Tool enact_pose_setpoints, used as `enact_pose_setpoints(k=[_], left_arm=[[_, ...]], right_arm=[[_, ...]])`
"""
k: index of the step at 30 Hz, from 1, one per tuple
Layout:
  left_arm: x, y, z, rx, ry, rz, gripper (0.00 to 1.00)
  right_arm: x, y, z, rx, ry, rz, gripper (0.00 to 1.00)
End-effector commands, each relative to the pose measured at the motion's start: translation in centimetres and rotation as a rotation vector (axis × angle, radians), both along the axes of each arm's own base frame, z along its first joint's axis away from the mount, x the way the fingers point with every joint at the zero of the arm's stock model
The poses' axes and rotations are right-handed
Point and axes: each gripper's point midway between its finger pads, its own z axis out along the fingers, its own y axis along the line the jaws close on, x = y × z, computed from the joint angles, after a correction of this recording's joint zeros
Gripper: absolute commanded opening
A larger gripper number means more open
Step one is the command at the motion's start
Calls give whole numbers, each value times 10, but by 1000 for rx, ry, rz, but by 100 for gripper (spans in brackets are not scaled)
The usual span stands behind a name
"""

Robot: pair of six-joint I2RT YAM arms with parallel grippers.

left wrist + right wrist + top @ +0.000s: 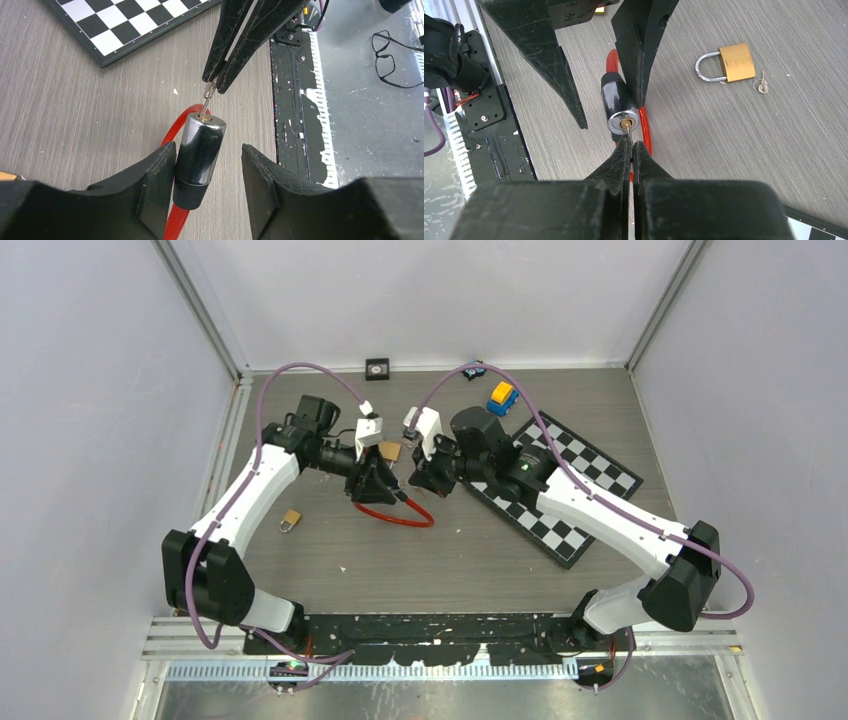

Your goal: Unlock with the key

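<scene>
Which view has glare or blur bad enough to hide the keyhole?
Left wrist: glare streaks on the chrome lock cylinder, key sharp, near fingers featureless black. Right wrist: keyhole and padlock crisp. Top external: even light, soft shadows, key too small to make out.

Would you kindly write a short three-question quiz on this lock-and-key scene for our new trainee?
1. True or false: the right claw is shut on the key.
2. The lock's cable is: A blue, B red, C green.
3. Which claw straddles the chrome lock cylinder?
Key: 1 true; 2 B; 3 the left claw.
</scene>
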Motion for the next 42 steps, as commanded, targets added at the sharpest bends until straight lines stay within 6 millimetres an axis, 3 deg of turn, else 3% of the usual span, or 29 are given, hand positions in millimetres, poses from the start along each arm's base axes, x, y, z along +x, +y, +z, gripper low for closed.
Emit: enact_pose_setpoints(k=[1, 6, 10, 14, 17, 28, 36, 42], left_arm=[[-13, -6, 17, -65, -13, -28, 51], [-11, -5, 13, -55, -32, -18, 51], [-9, -5, 11, -55, -63, -17, 42], [-8, -10, 10, -60, -97, -31, 22], [-11, -16, 10, -59, -104, -56, 0], [-25, -28, 21, -122, -117, -149, 0], [-41, -34, 11, -51, -152, -209, 0], [-35, -34, 12, -36, -176, -161, 0]], right_arm=[[13, 0, -1, 18, -11, -42, 1], [13, 1, -3, 16, -5, -38, 1], [13, 2, -2, 20, -4, -35, 1], [13, 3, -1, 26, 5, -30, 1], [12, 6, -2, 29, 12, -20, 1], [-11, 11, -3, -1, -22, 194, 1], [-9, 17, 9, 0, 13, 189, 1], [-9, 22, 3, -3, 50, 162, 1]])
